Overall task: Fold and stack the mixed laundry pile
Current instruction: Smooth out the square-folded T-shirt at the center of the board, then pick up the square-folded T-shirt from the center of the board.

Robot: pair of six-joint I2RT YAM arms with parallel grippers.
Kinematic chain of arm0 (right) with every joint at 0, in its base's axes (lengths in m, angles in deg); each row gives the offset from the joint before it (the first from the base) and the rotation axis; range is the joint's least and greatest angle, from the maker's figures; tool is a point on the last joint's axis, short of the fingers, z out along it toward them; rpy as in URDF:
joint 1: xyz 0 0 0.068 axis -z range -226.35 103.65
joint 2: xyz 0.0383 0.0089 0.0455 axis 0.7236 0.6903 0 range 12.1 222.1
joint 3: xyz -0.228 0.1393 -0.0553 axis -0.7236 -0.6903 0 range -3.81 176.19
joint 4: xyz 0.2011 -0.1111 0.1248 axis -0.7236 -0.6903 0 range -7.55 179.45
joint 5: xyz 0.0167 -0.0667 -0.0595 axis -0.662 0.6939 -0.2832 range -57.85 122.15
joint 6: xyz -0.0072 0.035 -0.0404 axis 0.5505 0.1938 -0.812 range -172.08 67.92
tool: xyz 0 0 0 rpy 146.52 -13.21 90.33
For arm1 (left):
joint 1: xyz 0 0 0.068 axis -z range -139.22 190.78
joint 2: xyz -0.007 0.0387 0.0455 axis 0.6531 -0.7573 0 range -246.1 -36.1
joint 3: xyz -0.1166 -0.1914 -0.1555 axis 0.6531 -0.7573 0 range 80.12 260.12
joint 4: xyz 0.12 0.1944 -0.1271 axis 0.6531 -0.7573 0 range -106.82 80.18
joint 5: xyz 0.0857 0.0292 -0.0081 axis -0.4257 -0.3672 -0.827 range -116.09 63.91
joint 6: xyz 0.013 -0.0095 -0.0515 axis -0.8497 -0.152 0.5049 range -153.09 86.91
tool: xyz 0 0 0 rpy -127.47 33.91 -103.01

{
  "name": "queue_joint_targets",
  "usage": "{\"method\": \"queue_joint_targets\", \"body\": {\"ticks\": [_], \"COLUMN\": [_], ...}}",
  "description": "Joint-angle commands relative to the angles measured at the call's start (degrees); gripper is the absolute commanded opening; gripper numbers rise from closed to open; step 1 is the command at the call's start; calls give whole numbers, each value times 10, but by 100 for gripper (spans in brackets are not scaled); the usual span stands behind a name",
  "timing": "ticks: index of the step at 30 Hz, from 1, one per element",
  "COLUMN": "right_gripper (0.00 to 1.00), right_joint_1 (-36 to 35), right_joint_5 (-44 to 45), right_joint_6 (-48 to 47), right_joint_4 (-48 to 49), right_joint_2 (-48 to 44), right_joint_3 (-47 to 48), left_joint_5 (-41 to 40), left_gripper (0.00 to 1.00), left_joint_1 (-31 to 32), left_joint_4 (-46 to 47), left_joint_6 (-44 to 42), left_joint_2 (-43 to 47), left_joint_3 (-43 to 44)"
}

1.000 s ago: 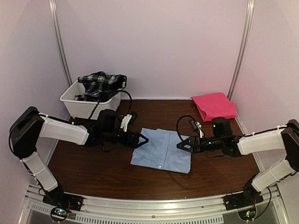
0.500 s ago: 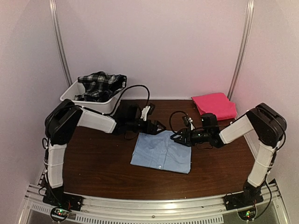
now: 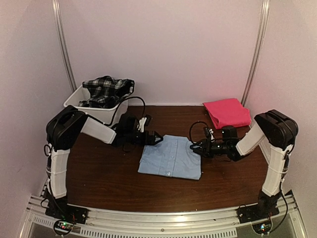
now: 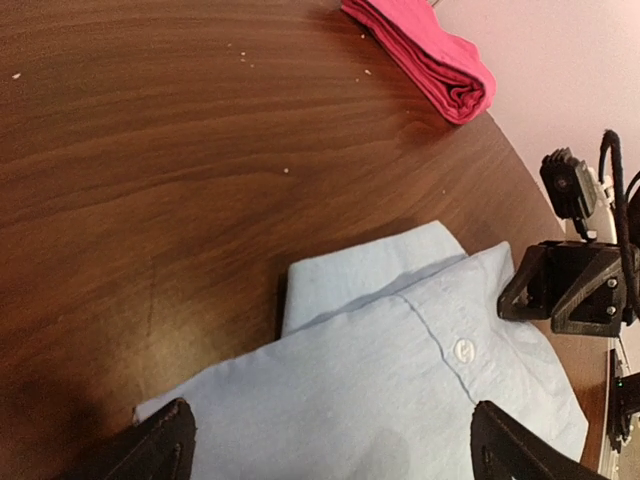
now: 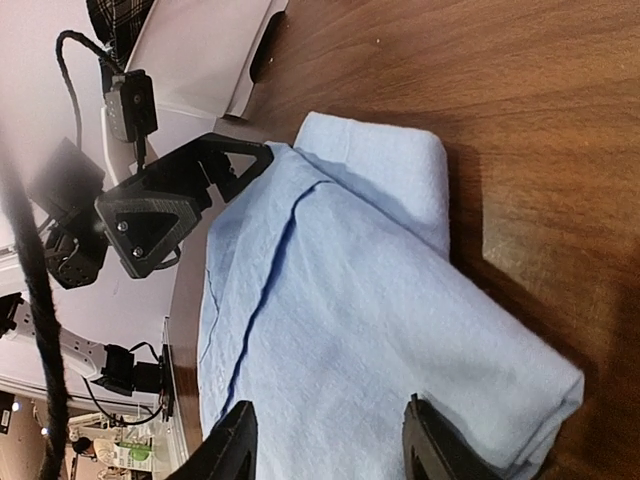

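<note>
The plaid [image 3: 106, 89] lies in the tub [image 3: 74, 106], far left. My left gripper [image 3: 154, 140] is wide open at the back left corner of the shirt [image 3: 171, 158], which lies mid tabletop [image 3: 99, 173]. My right gripper [image 3: 194, 147], half open, straddles the other back corner. I should pinch both corners evenly. The pink cloth [image 3: 227, 113] sits folded, far right.

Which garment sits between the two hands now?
The light blue shirt, flat mid-table between the left hand and right hand. The pink-red cloth lies folded far right; the plaid garment is in the white tub.
</note>
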Motion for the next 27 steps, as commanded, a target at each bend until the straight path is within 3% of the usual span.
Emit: {"method": "queue_joint_targets", "body": {"ticks": [1, 6, 10, 18, 27], "right_gripper": [50, 50, 50, 52, 54], "right_joint_1": [4, 10, 16, 30, 46], "right_joint_5": [-13, 19, 39, 51, 46], "right_joint_6": [17, -31, -53, -17, 34], "right_joint_4": [-3, -141, -234, -243, -199], "right_joint_2": [-84, -229, -292, -335, -338], "right_joint_3": [-42, -64, -79, -150, -212], "left_joint_5": [-73, -196, -286, -352, -353], "left_gripper": [98, 98, 98, 90, 71], "left_joint_1": [-2, 70, 162, 300, 376], "left_joint_4": [-73, -167, -207, -242, -283], "left_joint_6": [-93, -271, -411, -510, -571], "left_joint_2": [102, 204, 225, 153, 39], "left_joint_3": [-47, -41, -37, 3, 101]}}
